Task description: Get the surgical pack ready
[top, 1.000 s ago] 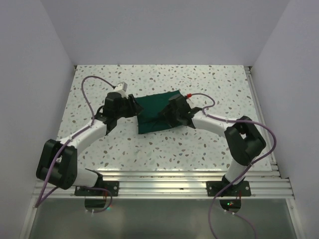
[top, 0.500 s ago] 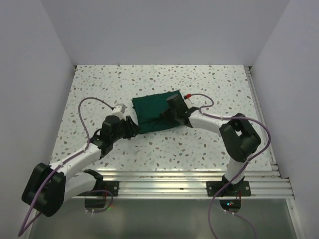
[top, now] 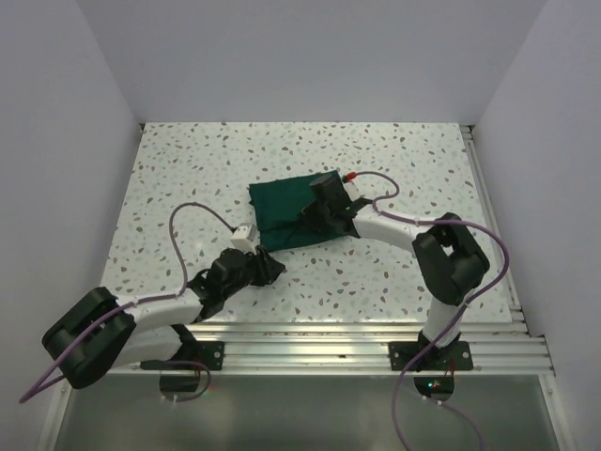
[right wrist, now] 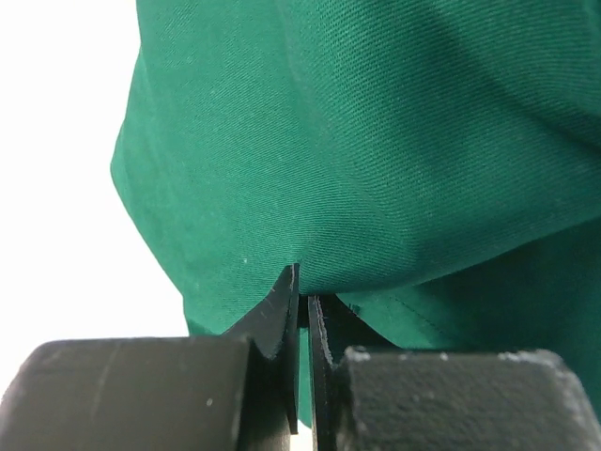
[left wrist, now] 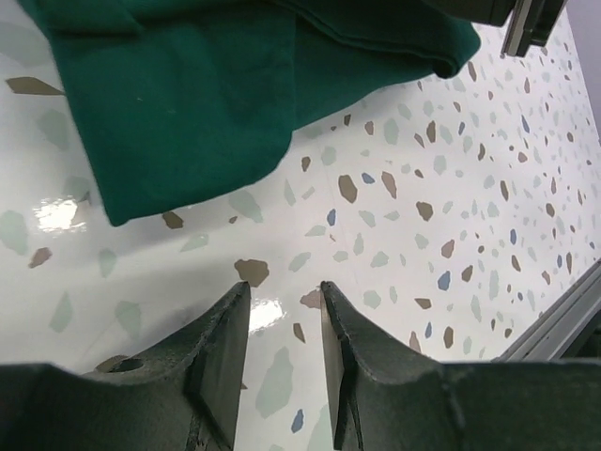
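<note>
The right pincer has its fingers pressed together on a fold of the dark green drape, with only the very edge of the fabric caught at the tips. That shallow bite is the main risk: a pull upward or sideways may let the cloth slide out. If only the top layer is held, lifting could peel the fold open instead of carrying it over.

In the overhead view the drape lies folded at the centre of the frame, flat on the speckled table. The table looks glossy, so the whole cloth could skid when tugged.

Nothing anchors it. The left pincer sits low and left of centre, fingers apart over bare table, just short of the drape's near corner and holding nothing.

The right arm's purple cable loops just beside the cloth's upper right corner and might snag there. No tray, instruments or gauze show; whether any lie under the fabric I cannot tell. The aluminium rail runs along the bottom, well apart.
</note>
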### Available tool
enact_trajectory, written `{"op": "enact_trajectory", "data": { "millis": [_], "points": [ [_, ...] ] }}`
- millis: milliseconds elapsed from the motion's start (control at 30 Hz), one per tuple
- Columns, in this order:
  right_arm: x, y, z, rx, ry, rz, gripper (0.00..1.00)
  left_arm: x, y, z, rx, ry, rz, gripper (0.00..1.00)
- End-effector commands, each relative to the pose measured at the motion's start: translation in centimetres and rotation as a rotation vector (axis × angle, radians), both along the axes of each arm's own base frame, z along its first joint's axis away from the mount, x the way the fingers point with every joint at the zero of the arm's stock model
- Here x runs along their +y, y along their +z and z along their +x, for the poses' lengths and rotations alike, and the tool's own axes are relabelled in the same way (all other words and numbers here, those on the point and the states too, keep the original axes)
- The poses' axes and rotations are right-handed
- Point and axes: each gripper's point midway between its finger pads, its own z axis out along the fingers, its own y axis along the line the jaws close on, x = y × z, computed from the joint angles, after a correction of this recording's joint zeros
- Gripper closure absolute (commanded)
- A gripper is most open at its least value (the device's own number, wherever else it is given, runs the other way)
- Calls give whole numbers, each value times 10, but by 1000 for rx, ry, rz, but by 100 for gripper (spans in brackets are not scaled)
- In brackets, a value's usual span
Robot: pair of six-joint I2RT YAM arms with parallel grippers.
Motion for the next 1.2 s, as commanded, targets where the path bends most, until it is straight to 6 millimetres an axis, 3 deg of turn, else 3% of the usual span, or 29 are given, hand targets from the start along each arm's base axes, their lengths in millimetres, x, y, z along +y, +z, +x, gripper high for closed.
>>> {"op": "enact_trajectory", "data": {
  "millis": [0, 333, 567, 767, 1167],
  "points": [
    [10, 28, 2, -58, 15, 17, 100, -18, 29, 15, -123, 48, -121, 61],
    [15, 36, -10, -50, 45, 39, 100, -37, -5, 24, -22, 115, -221, 64],
    [19, 35, -16, -44, 68, 41, 100, -52, 5, 57, -67, 187, -236, 64],
    [20, 34, -20, -38, 80, 40, 100, -59, -5, 85, -87, 259, -187, 64],
    [23, 38, -24, -24, 99, 24, 100, -50, -19, 121, -141, 419, -102, 60]
  ]
}}
